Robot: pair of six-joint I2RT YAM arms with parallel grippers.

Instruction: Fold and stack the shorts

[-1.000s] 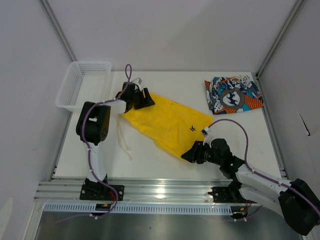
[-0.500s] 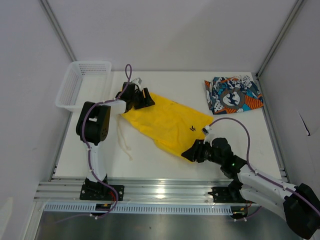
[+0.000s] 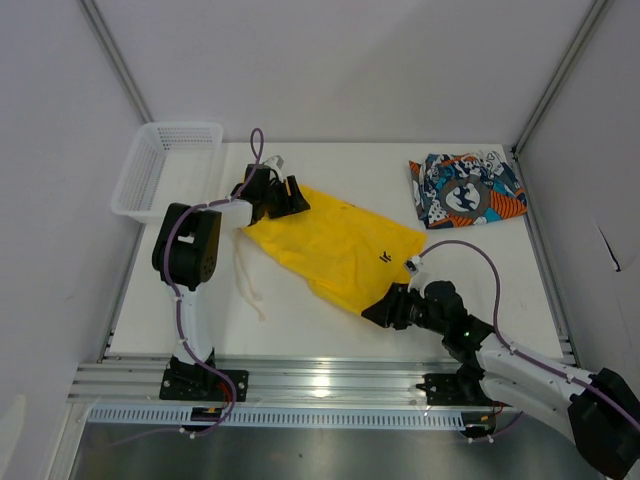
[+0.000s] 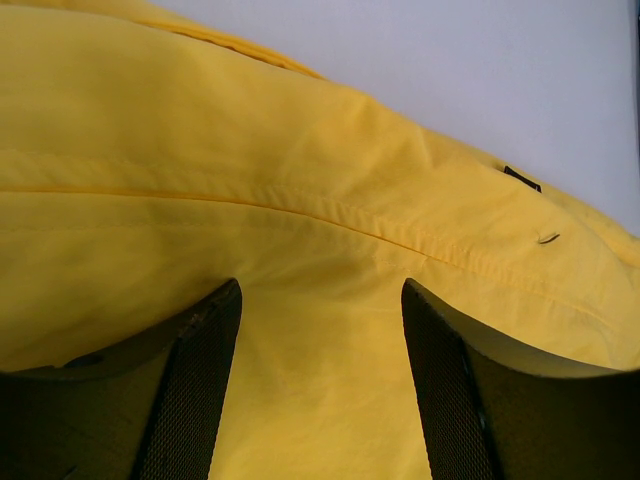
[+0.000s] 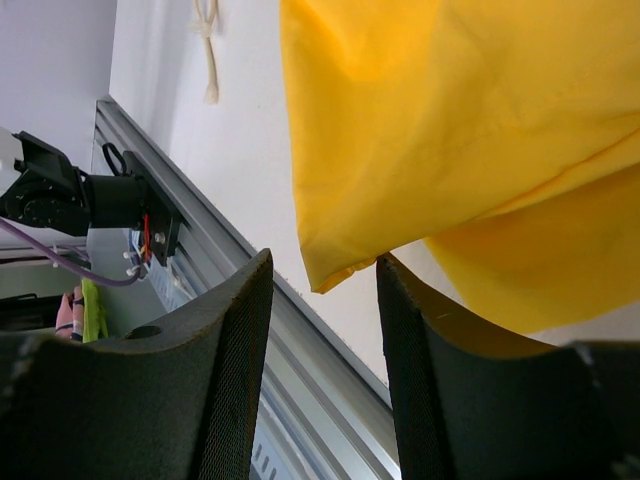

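L gripper [image 3: 285, 200] and R gripper [image 3: 378, 308] sit at opposite ends of yellow shorts [image 3: 335, 245], fingers apart around cloth, not clamped, prob. to lift for folding.

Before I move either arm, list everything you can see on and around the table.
yellow shorts: one, bright yellow, spread across the middle of the table, slanting from far left to near right
drawstring: one, white, trailing from the yellow shorts' left side onto the table
printed shorts: one, blue, orange, black and white, far right corner
basket: one, white mesh, far left corner
table: one, white
left gripper: one, black, open, over the yellow shorts' far left end
right gripper: one, black, open, at their near right corner
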